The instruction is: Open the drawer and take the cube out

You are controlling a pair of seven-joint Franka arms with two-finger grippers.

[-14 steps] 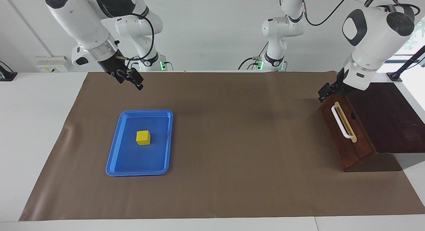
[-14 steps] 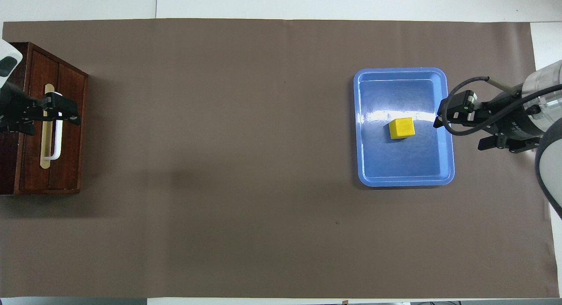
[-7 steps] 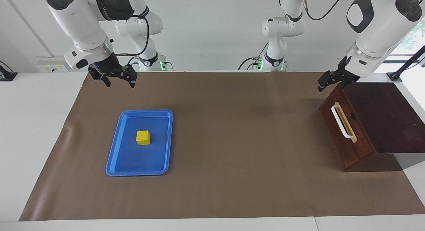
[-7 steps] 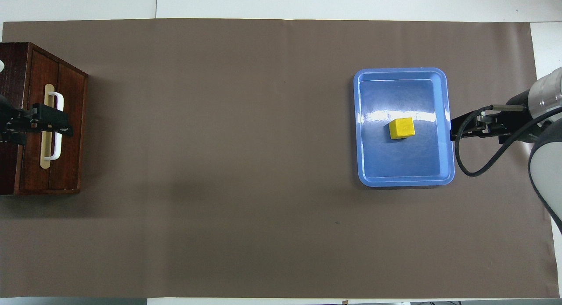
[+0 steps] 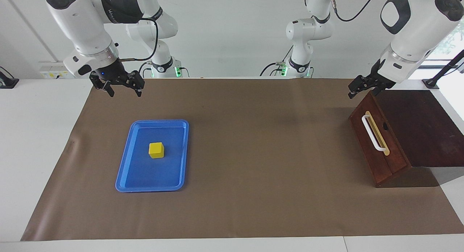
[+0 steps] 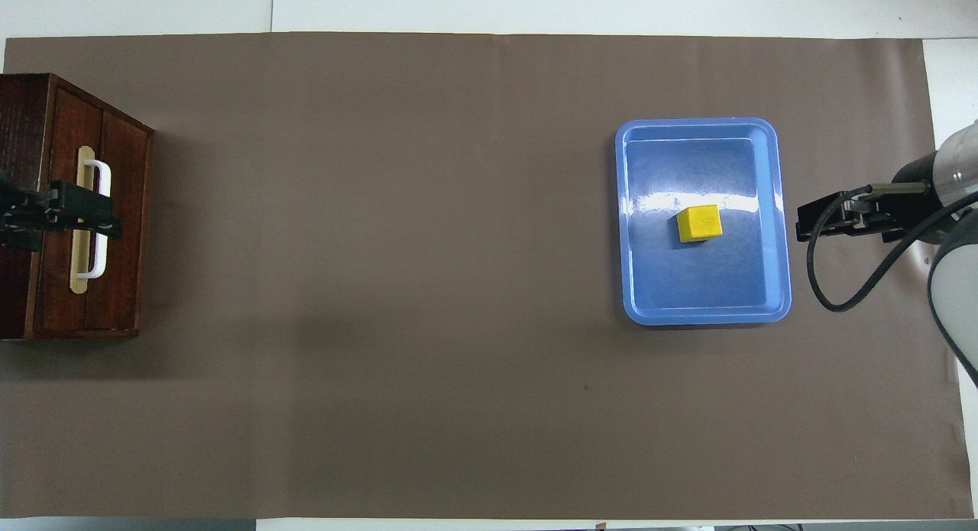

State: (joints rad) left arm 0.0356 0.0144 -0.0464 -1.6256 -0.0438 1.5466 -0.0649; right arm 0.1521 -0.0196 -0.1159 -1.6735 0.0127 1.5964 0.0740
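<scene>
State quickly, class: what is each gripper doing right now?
Left gripper: open, empty, up over the drawer.
Right gripper: open, empty, in the air beside the blue tray.

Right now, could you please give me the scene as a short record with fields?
drawer: shut, white handle untouched
cube: yellow, resting in the blue tray, toward the right arm's end of the table
left end effector: open, empty, in the air over the cabinet's drawer side, by the handle
right end effector: open, empty, raised over the brown mat, clear of the tray
</scene>
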